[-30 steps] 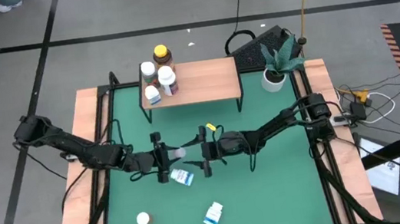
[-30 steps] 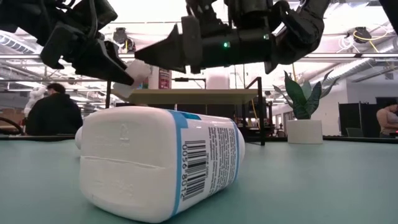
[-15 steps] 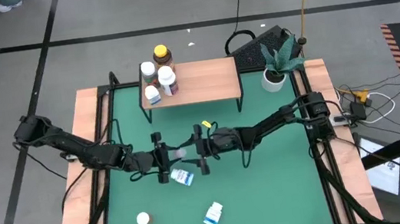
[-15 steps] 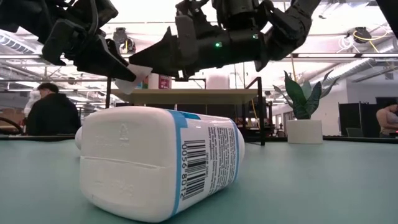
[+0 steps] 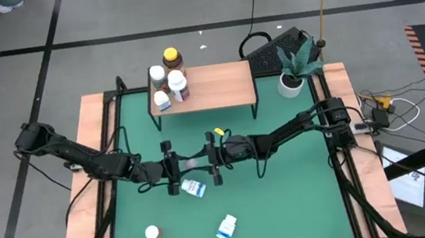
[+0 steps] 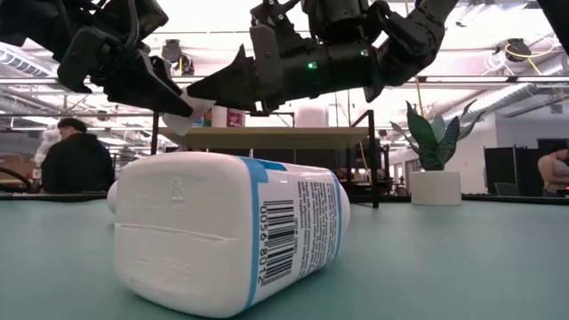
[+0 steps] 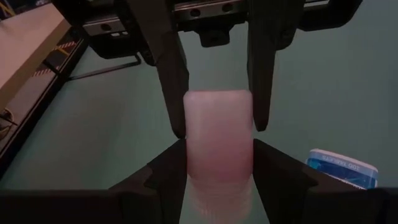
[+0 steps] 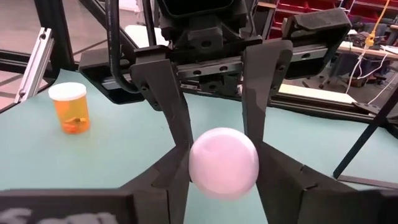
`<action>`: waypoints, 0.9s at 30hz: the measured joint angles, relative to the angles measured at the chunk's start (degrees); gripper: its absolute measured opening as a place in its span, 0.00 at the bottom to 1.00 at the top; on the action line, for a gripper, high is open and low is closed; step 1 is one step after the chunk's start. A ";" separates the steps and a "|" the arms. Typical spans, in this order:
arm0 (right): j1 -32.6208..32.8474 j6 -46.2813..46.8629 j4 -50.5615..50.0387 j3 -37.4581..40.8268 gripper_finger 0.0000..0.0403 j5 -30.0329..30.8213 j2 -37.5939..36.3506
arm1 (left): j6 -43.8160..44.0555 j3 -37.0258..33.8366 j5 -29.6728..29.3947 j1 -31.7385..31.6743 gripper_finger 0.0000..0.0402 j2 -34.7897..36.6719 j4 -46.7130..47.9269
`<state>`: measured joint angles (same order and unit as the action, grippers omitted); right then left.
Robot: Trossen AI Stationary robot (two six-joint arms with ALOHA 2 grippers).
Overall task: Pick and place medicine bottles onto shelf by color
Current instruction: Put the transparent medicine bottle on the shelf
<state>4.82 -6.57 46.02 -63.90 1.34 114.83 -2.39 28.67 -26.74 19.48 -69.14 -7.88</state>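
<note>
One white bottle (image 5: 191, 164) hangs in mid-air over the middle of the green mat (image 5: 305, 197), caught between both grippers at once; this looks like a hand-over, one arm passing it to the other so it can be carried on to the shelf (image 5: 216, 85). The left gripper (image 5: 174, 167) has its fingers pinching the bottle's body; the left wrist view shows its two dark fingers pressed against the sides of the pale bottle (image 7: 218, 140). The right gripper (image 5: 211, 158) faces it head-on, its fingers set either side of the bottle's round end (image 8: 223, 163) and apparently touching it; whether they bear down hard yet I cannot tell; I'd guess the left won't let go until they do.

Just beneath the pair, a blue-labelled bottle (image 5: 194, 189) lies on its side on the mat, filling the low view (image 6: 227, 233); another blue-labelled one (image 5: 227, 228) lies near the front edge, with a small amber one with a white lid (image 5: 153, 233) well apart to the left. On the shelf, four bottles (image 5: 167, 77) are bunched at the left end, the rest of the wooden top bare; presumably room kept for other colours. A potted plant (image 5: 294, 67) stands beside the shelf, out of the way.
</note>
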 joint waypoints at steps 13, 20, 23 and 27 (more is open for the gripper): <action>-1.30 8.06 2.21 0.02 0.37 -4.60 -0.26 | 7.52 -0.07 -0.07 0.19 0.43 0.06 -2.97; -3.15 13.51 4.17 1.14 0.38 -6.15 -0.37 | 4.63 -0.07 -0.48 0.14 0.57 0.07 -4.02; -4.18 16.88 6.33 1.79 0.37 -10.08 -0.37 | 3.19 -0.07 -0.48 0.14 0.67 0.04 -4.06; -5.61 22.10 9.58 3.41 0.38 -15.11 -0.37 | 2.51 -0.04 -0.11 0.49 0.79 0.04 -3.86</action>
<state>-0.79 15.53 55.60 -60.48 -13.77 114.45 0.12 28.62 -26.85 19.97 -69.10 -11.74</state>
